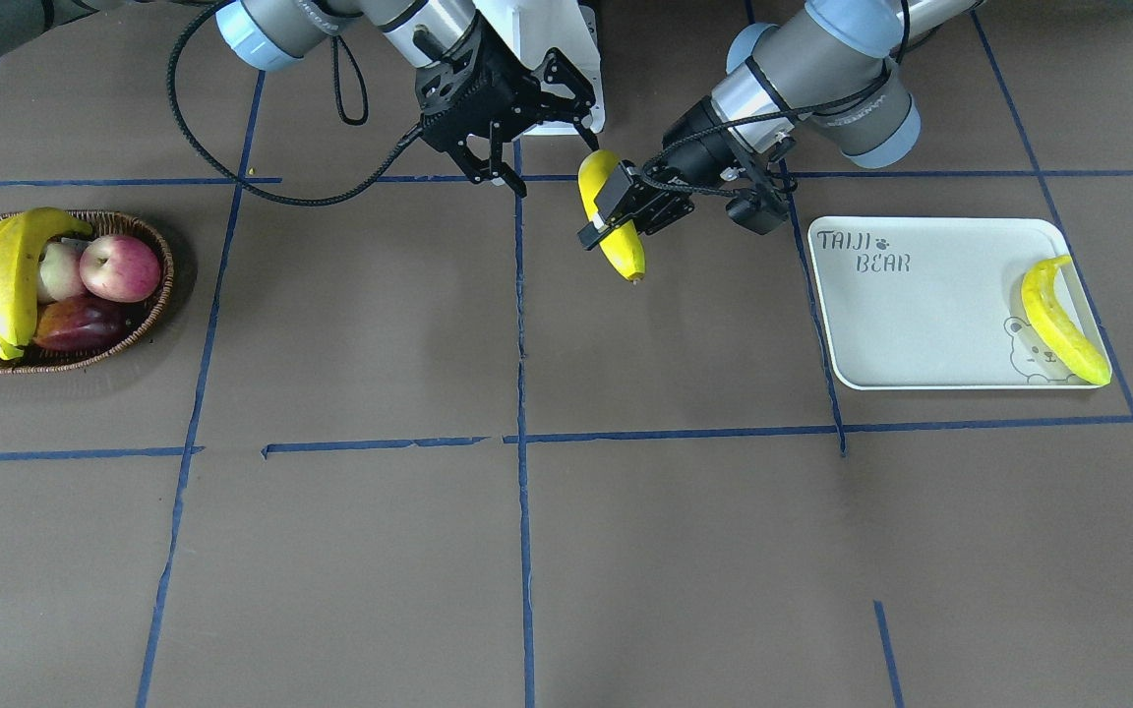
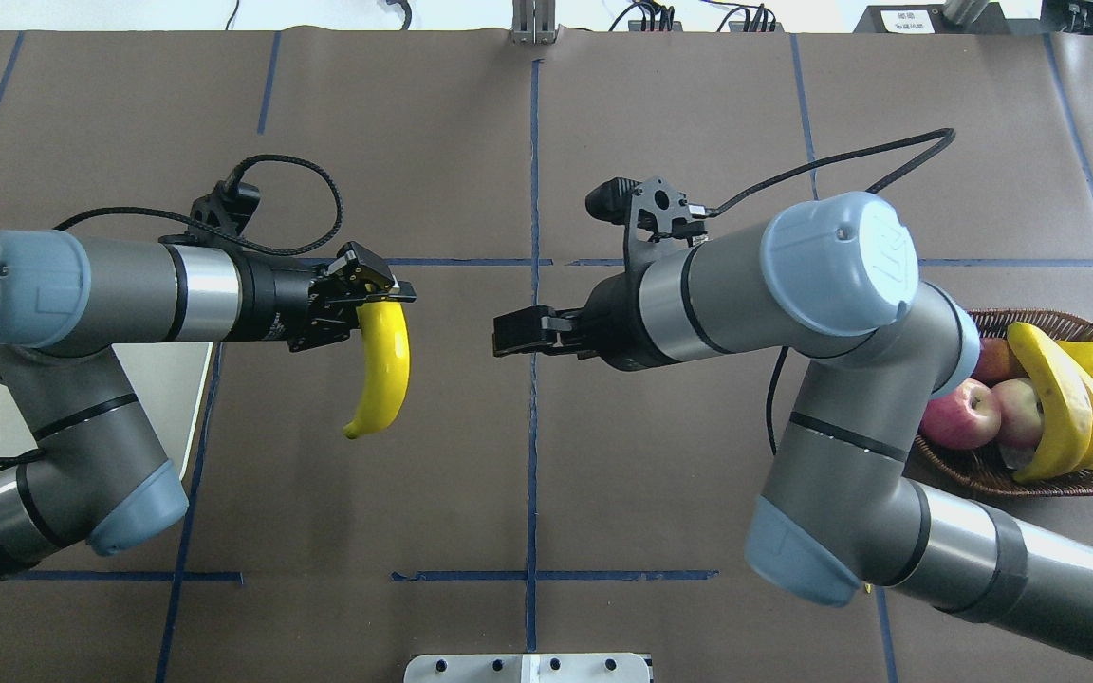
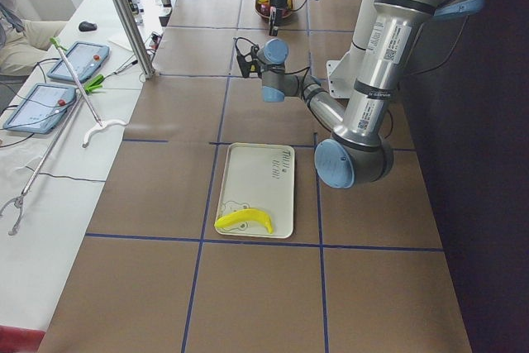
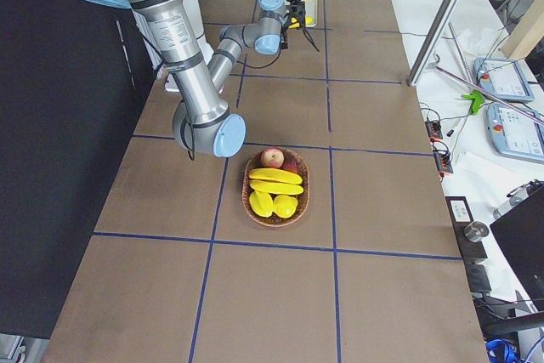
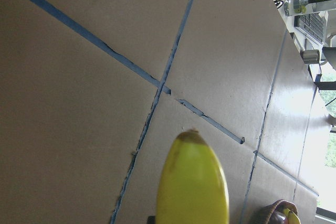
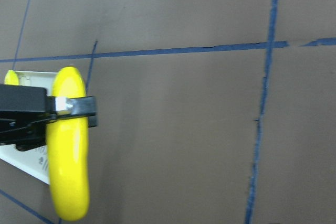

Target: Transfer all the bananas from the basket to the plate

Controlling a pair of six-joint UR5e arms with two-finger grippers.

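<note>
While the left pincer (image 1: 616, 211) clamps one banana (image 1: 627, 254) midair near the plate (image 1: 921, 315), the right pincer (image 1: 539, 152) gapes empty alongside. A second banana (image 1: 1063, 320) lies plated; two others (image 1: 11, 275) share the basket (image 1: 151, 246) with apples (image 1: 119, 267).

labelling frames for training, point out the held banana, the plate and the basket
held banana (image 2: 385, 365), overhead exterior view, middle of its yellow body
plate (image 1: 921, 315), exterior front-facing view, bare centre of the tray
basket (image 1: 169, 275), exterior front-facing view, braided rim at the view's right edge
</note>
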